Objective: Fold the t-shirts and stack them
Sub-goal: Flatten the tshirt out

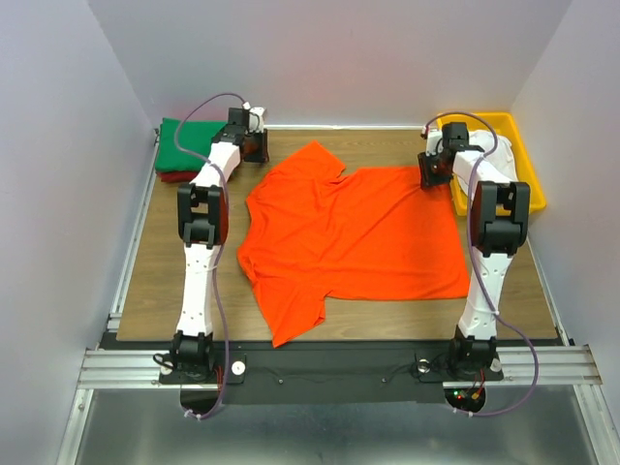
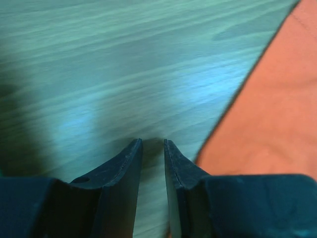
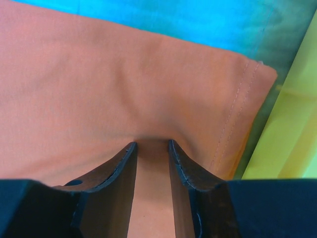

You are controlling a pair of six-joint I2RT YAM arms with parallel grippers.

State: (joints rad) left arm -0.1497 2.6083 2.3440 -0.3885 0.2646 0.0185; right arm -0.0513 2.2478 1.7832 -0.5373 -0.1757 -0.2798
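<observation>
The orange t-shirt (image 1: 358, 232) is lying spread flat in the middle of the table (image 1: 165, 281), with its collar pointing toward 9 o'clock and its hem toward 3 o'clock. The left hand (image 2: 152, 144) is hanging over bare wood just beside the shirt's edge at 11 o'clock; its fingers are standing almost together, with only a thin slit between them, and are holding nothing. The right hand (image 3: 151, 145) is opening over the shirt near its hem corner at 2 o'clock, and the cloth is wrinkling at the fingertips. The yellow tray (image 1: 528, 165) is sitting just beside this corner. At 10 o'clock, a folded green t-shirt (image 1: 189, 140) is resting on a dark red t-shirt (image 1: 174, 176).
</observation>
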